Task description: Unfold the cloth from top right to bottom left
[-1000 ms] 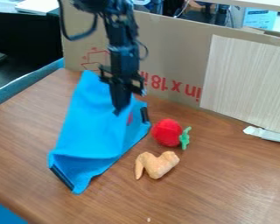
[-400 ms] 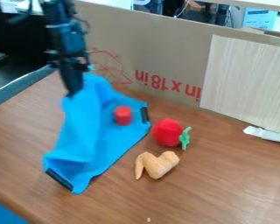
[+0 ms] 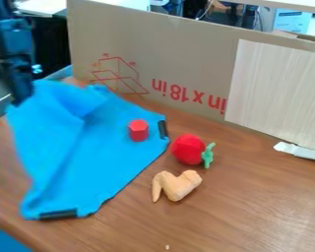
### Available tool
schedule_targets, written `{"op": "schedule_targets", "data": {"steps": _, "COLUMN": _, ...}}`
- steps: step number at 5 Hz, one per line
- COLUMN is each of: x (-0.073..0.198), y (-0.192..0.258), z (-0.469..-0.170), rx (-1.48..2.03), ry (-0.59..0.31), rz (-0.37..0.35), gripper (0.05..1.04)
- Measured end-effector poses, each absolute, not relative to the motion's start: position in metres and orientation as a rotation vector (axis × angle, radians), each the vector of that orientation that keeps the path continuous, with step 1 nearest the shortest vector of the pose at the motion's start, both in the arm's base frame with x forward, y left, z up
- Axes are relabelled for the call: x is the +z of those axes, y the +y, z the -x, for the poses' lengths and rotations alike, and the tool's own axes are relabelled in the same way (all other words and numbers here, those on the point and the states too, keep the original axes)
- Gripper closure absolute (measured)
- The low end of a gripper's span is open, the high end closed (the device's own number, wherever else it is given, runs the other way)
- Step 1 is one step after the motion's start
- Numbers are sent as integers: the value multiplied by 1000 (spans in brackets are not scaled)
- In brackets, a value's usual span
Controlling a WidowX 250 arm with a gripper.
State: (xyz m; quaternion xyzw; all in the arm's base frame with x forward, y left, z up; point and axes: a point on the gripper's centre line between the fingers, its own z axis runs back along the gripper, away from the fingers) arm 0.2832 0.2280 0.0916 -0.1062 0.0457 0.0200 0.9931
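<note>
On a wood-grain table (image 3: 259,211), we see a blue cloth (image 3: 88,157) spread at left, a toy chicken wing (image 3: 177,186) beside it, a red toy fruit (image 3: 188,149), a red block (image 3: 138,130) on the cloth, and the gripper (image 3: 16,102) at the cloth's far-left corner, its opening and hold unclear to us.

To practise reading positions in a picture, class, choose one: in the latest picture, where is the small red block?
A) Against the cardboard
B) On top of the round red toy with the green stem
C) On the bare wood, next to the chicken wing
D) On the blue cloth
D: the small red block sits on the blue cloth, with blue fabric showing all around it.
</note>
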Motion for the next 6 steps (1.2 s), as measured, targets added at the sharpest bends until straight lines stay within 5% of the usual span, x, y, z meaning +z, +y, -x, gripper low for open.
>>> {"op": "schedule_targets", "data": {"steps": 2, "x": 92, "y": 262, "z": -245, "rx": 159, "ry": 137, "rz": 199, "gripper": 1030}}
{"op": "schedule_targets", "data": {"steps": 5, "x": 107, "y": 299, "z": -225, "rx": 296, "ry": 64, "rz": 167, "gripper": 1009}}
{"op": "schedule_targets", "data": {"steps": 6, "x": 107, "y": 303, "z": -219, "rx": 329, "ry": 92, "rz": 149, "gripper": 866}}
